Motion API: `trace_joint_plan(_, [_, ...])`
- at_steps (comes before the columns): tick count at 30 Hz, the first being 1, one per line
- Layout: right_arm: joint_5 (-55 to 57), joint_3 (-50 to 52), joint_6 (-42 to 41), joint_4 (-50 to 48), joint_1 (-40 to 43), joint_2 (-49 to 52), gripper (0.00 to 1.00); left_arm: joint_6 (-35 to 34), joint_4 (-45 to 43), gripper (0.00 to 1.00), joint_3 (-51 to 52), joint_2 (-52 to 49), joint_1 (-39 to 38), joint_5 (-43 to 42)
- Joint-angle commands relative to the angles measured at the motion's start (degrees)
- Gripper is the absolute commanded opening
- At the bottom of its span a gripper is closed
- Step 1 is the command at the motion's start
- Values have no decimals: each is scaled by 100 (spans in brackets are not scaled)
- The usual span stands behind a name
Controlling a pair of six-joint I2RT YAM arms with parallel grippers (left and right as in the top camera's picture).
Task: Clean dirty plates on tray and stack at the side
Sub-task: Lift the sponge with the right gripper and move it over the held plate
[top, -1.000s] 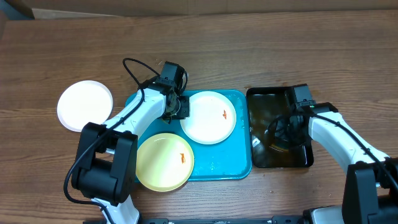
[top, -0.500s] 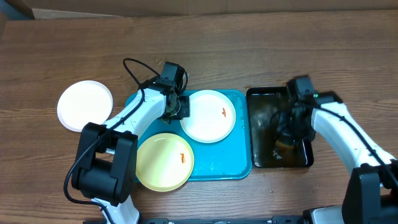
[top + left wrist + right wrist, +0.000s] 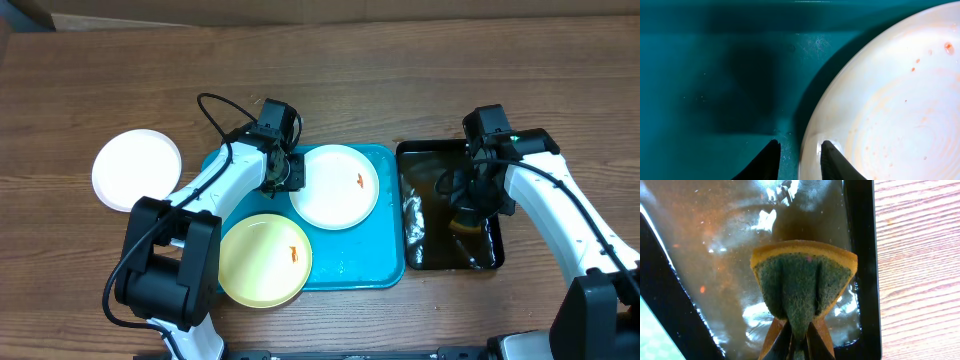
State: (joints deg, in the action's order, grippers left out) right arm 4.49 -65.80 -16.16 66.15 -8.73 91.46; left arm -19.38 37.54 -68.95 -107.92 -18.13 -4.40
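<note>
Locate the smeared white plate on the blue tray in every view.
Overhead: white plate at picture centre, on the blue tray's upper right part.
Left wrist: the plate fills the right side.
Right wrist: not in it.
Shared landmark: the blue tray, in overhead and left wrist.

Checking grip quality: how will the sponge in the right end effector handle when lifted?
The sponge folds where pinched, so it is probably soft and floppy. Over the water in the black tray, it is likely soaked, drippy and heavier than dry.
</note>
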Motion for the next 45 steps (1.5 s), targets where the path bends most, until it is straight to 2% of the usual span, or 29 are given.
trace_joint_plan(1, [57,-96,127,-22,-33,-48,4,4,17,30,-85,-74,9,17])
trace_joint_plan(6, [-83,-96,122,-31,-61,-48,4,-146,83,30,-59,-74,9,-17])
trace_joint_plan(12, [-66,-96,125,-214,-326,-48,4,-146,138,12,-59,-74,9,-11])
trace_joint_plan(15, [380,-98,125,-243,-511,-48,4,-146,144,4,-59,-74,9,-13])
trace_joint_plan(18, [638,-98,125,-240,-625,-48,4,-146,186,4,-59,-74,9,-17])
trace_joint_plan(21, [640,-98,125,-238,-656,-48,4,-144,302,14,-59,-74,9,-17])
trace_joint_plan(23, [638,-98,122,-240,-669,-48,4,-144,363,17,-59,-74,9,-33])
trace_joint_plan(28, [621,-98,122,-234,-697,-48,4,-142,455,4,-59,-74,9,-315])
trace_joint_plan(34, [577,-175,122,-166,-697,-48,4,-142,551,4,-59,-74,9,-310])
trace_joint_plan(38, [597,-363,125,-37,-697,-48,4,-144,560,15,-59,-74,9,-313])
trace_joint_plan(40, [597,-446,144,22,-697,-48,4,-144,538,16,-59,-74,9,-310])
trace_joint_plan(42, [599,-481,168,20,-697,-48,4,-144,507,13,-59,-74,9,-313])
trace_joint_plan(44, [599,-485,190,9,-697,-48,4,-146,483,4,-59,-74,9,-313])
trace_joint_plan(45, [597,-485,260,4,-697,-48,4,-170,483,4,-59,-74,9,-313])
